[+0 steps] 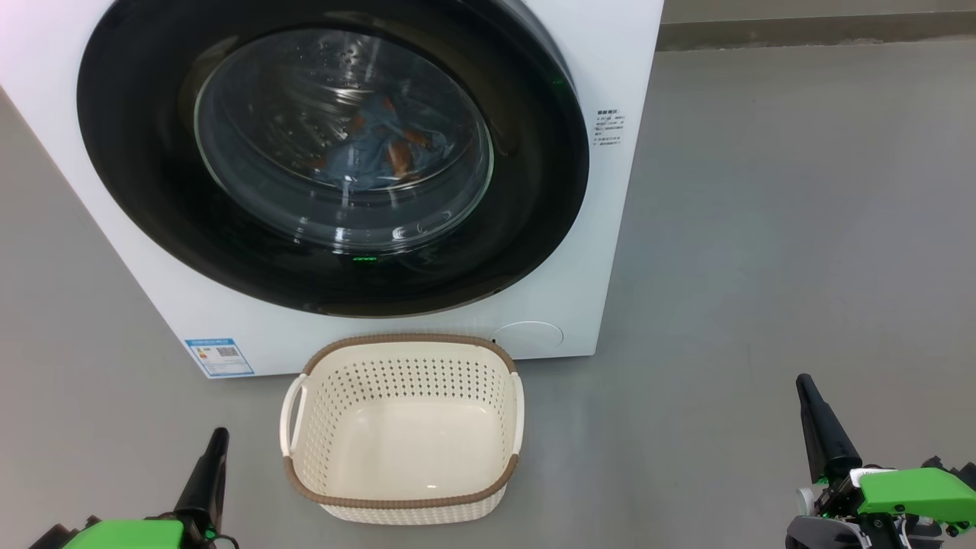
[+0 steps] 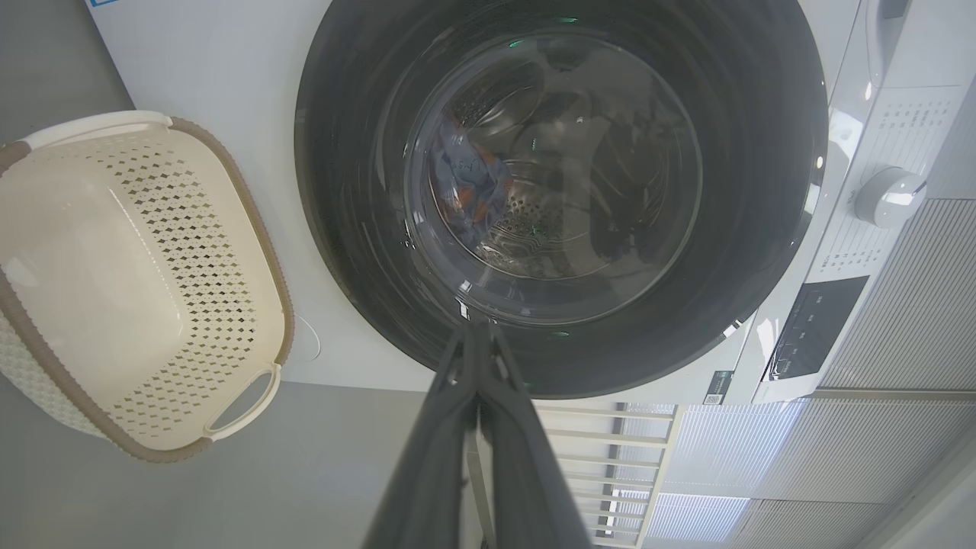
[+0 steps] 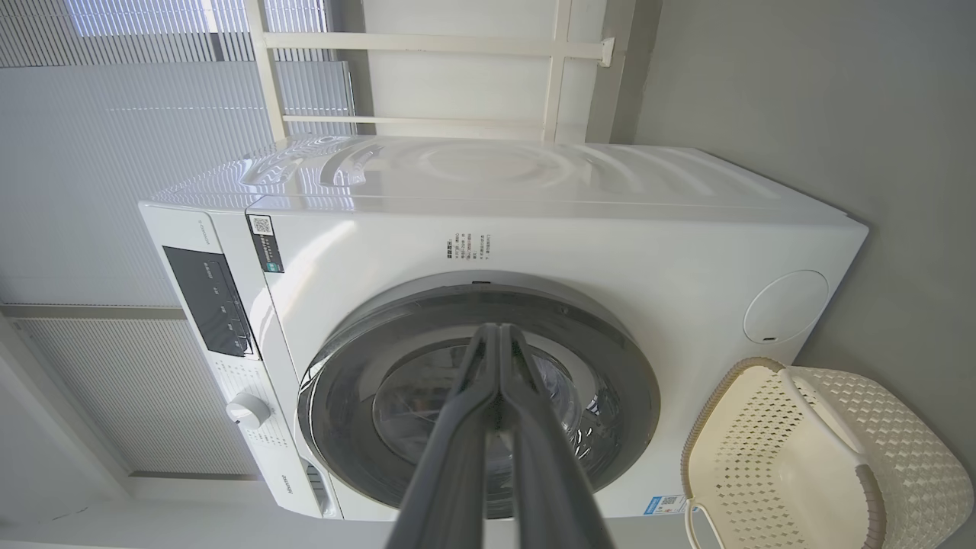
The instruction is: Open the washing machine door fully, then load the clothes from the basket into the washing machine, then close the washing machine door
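The white washing machine [image 1: 618, 191] stands ahead with its round black-ringed door [image 1: 152, 206] shut flat against the front. Through the glass I see blue clothes [image 1: 381, 145] with orange print lying in the drum; the left wrist view shows the clothes [image 2: 465, 183] too. The cream basket [image 1: 404, 427] sits on the floor just before the machine, with nothing in it. My left gripper [image 1: 217, 435] is shut at the lower left, short of the basket. My right gripper [image 1: 802, 381] is shut at the lower right, well clear of everything.
Grey floor [image 1: 762, 229] spreads wide to the right of the machine. A blue label [image 1: 219, 357] marks the machine's lower front corner, a round filter cap [image 1: 528, 335] sits behind the basket. The control knob [image 2: 888, 197] and panel [image 3: 210, 301] are on the machine's upper front.
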Robot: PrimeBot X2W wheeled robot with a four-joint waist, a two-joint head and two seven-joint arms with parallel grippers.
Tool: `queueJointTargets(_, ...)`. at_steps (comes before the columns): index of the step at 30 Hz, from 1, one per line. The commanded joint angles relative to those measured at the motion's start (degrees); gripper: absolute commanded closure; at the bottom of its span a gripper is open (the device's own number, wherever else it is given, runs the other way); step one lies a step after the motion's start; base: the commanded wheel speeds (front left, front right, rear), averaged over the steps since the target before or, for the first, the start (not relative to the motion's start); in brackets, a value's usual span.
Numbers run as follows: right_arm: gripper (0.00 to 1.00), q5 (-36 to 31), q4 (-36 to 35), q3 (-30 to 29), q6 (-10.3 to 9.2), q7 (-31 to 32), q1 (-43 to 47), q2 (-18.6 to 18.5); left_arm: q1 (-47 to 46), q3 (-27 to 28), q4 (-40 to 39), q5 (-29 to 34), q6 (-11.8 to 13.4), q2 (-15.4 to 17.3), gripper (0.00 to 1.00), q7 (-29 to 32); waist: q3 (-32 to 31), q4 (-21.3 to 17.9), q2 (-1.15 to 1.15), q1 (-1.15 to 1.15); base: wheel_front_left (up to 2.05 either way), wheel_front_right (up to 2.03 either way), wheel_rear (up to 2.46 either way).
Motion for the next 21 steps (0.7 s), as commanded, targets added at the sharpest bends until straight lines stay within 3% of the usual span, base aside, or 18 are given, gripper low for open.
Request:
queueJointTargets(1,1.0,0.2,-1.73,1.26,0.09,0.48,-0.59,-0.16,-2.37,2.01,-1.08,-0.36,-0.17,0.73,1.0,0.38,0.0,0.0,0.0,0.0,0.0,0.0,0.0)
queueJointTargets(21,1.0,0.21,-1.74,1.28,0.09,0.46,-0.59,-0.16,-2.37,2.02,-1.08,-0.35,-0.17,0.72,1.0,0.38,0.0,0.0,0.0,0.0,0.0,0.0,0.0)
